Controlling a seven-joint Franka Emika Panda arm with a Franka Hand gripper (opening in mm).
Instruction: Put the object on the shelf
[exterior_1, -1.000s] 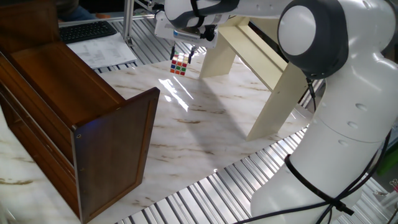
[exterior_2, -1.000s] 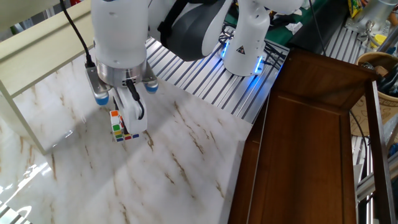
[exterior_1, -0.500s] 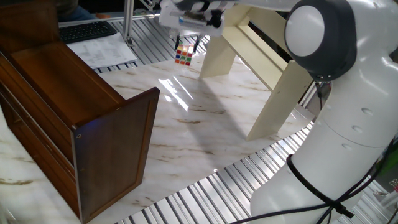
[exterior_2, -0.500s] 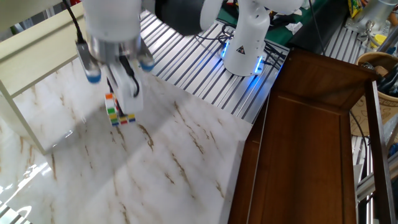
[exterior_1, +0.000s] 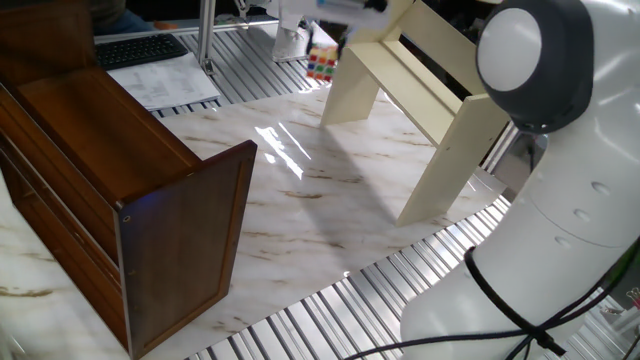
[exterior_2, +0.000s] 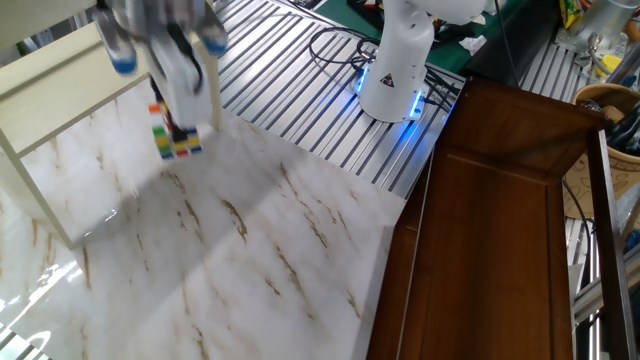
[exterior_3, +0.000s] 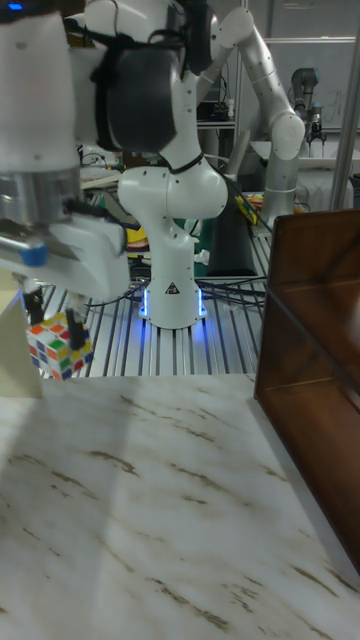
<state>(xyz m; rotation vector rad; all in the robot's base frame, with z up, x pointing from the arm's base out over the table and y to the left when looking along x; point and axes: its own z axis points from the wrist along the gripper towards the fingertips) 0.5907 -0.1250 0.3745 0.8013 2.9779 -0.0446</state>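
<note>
hand (exterior_2: 178, 122) is clamped on the cube (exterior_2: 176, 143), so I'd clear the shelf (exterior_1: 420, 85) edge before lowering it flat.

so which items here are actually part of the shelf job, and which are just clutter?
Part of the job:
- cube, held in the gripper, off the table
- cream shelf

Just lying about:
- dark brown cabinet
- keyboard
- papers
- second robot arm at the back
</note>
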